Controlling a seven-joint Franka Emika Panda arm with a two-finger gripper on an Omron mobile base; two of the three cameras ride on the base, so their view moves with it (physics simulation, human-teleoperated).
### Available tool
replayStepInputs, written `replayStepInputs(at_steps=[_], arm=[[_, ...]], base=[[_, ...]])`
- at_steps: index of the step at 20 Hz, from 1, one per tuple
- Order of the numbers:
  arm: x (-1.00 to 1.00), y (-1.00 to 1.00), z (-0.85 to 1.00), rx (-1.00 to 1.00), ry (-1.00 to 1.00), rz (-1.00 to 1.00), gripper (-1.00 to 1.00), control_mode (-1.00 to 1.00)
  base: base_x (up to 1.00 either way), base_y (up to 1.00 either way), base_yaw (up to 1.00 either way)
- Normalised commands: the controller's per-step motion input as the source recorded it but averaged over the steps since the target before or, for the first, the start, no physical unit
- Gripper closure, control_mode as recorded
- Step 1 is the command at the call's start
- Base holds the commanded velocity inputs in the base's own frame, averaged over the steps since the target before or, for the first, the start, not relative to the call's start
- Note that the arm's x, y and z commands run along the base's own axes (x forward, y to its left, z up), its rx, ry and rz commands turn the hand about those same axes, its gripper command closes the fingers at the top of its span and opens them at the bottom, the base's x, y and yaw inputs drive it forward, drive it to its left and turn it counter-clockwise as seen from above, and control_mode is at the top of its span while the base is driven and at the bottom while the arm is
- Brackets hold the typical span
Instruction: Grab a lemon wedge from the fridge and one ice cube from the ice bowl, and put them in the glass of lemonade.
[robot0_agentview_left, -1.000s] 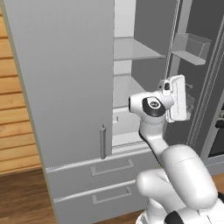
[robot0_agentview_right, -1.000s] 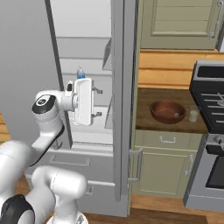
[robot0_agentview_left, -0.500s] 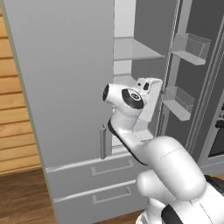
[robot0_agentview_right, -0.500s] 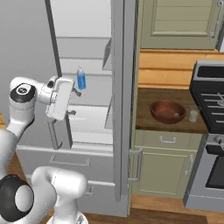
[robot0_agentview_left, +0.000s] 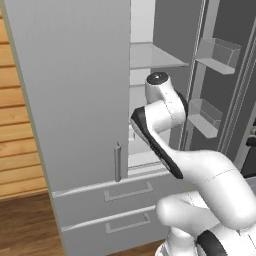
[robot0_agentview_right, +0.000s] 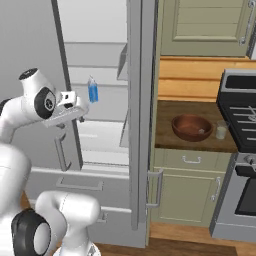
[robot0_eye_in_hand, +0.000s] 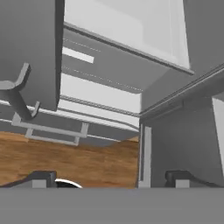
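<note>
Fridge (robot0_agentview_left: 75, 100): tall grey unit; its left door shut, its right door (robot0_agentview_right: 140, 125) swung out, which leaves the white shelves open to reach.
Claw (robot0_agentview_right: 75, 104): at the mouth of the open fridge, beside the edge of the shut door; in the hand view its two dark tips stand wide apart with nothing between them. It holds nothing.
Claw aim: the hand view looks down past the bar handle (robot0_eye_in_hand: 15, 98) to the lower drawers and the wooden floor, so the claw is not lined up on a shelf.
Carton (robot0_agentview_right: 93, 91): blue and white, upright on a middle shelf, just beyond the claw; not wanted for the task.
Lemon wedge: cannot be made out on the shelves; probably on one hidden by the arm.
Ice bowl (robot0_agentview_right: 191, 127): reddish-brown, on the counter (robot0_agentview_right: 165, 135) right of the fridge; pale specks inside, too small to tell apart as cubes.
Glass of lemonade (robot0_agentview_right: 220, 131): just beside the bowl, on its right, handy for the drop.
Stage: judged early; nothing picked up.
</note>
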Motion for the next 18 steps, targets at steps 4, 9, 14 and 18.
replayStepInputs(at_steps=[4,9,14,18], arm=[[-0.01,0.46,-0.93,0.88,-0.26,0.18,-1.00,-1.00],[-0.02,0.54,-0.28,0.18,-0.07,0.10,-1.00,-1.00],[0.54,0.62,0.02,-0.17,0.11,0.00,-1.00,-1.00],[0.35,0.42,0.01,-0.11,0.30,0.00,-1.00,-1.00]], base=[[0.00,0.00,0.00],[0.00,0.00,0.00],[0.00,0.00,0.00],[0.00,0.00,0.00]])
